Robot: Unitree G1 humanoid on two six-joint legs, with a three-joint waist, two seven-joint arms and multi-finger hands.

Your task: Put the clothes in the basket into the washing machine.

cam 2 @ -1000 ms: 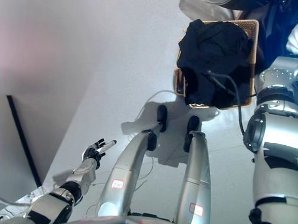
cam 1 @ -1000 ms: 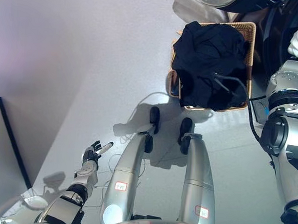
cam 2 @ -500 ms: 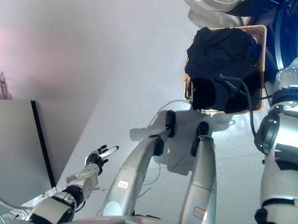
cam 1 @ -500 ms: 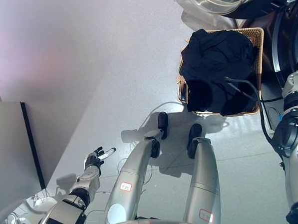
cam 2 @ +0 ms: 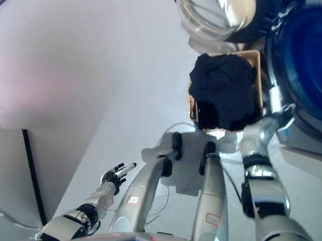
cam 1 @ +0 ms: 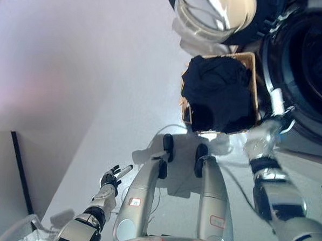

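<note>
A wicker basket (cam 1: 254, 66) stands on the floor ahead, heaped with black clothes (cam 1: 219, 91). To its right is the washing machine's dark drum opening (cam 1: 315, 58). The machine's round glass door (cam 1: 215, 15) hangs open beyond the basket. My right arm reaches forward between basket and machine. My right hand (cam 1: 275, 105) is by the basket's right rim, against the machine's dark front, and its fingers do not show clearly. My left hand (cam 1: 114, 176) hangs low on the left over the floor, open with fingers spread, holding nothing.
A grey panel with a dark edge (cam 1: 15, 169) stands at the lower left. Pale floor (cam 1: 99, 68) stretches left of the basket.
The camera has swung, bringing the drum opening and door more into view. My right arm has drawn back from the drum to the basket's right rim. The left hand stays low and open.
</note>
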